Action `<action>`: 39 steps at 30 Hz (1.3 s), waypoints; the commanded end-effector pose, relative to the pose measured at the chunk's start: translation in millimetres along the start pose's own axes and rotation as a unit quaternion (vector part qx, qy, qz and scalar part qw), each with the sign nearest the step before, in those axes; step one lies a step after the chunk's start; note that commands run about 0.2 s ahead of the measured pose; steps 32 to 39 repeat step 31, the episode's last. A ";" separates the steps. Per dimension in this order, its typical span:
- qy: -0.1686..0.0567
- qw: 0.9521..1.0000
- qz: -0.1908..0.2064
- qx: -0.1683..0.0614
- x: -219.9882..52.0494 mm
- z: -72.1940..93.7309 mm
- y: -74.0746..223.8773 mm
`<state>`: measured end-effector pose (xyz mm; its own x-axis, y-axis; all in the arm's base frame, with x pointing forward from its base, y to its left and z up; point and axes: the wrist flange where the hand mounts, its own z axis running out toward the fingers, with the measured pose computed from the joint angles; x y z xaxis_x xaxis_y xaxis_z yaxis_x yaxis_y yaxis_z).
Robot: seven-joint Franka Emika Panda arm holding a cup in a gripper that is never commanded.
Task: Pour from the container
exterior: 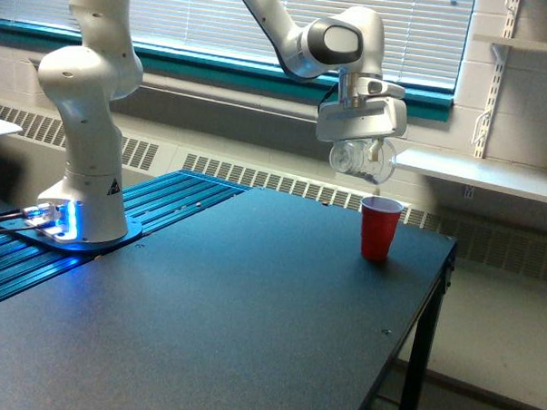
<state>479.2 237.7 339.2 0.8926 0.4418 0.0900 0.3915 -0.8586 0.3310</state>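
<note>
The clear cup (361, 160) hangs in the air above the far right part of the dark surface (233, 303), tipped well over on its side so that its mouth points down and toward the exterior view's right. That tilt is what lets its contents run out; a thin pale trace seems to drop from the lip toward the red cup (380, 228), though it is too faint to be sure. No brown bits can be made out through the wall at this size, so the cup looks close to empty, in my judgement.

The end effector (360, 141) is closed on the clear cup from above, its fingers clamped on the sides, which keeps the mouth free for pouring.

The red cup stands upright on the surface just below and slightly right of the tipped lip, apart from it, placed there to catch what falls. It sits near the surface's far right corner.

The arm's white base (84, 142) stands well apart on the exterior view's left, on a blue ribbed platform (155, 209), leaving the reach across the surface unobstructed.
</note>
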 end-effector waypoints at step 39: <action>0.004 0.999 -0.017 0.028 -0.7 -2.3 -1.0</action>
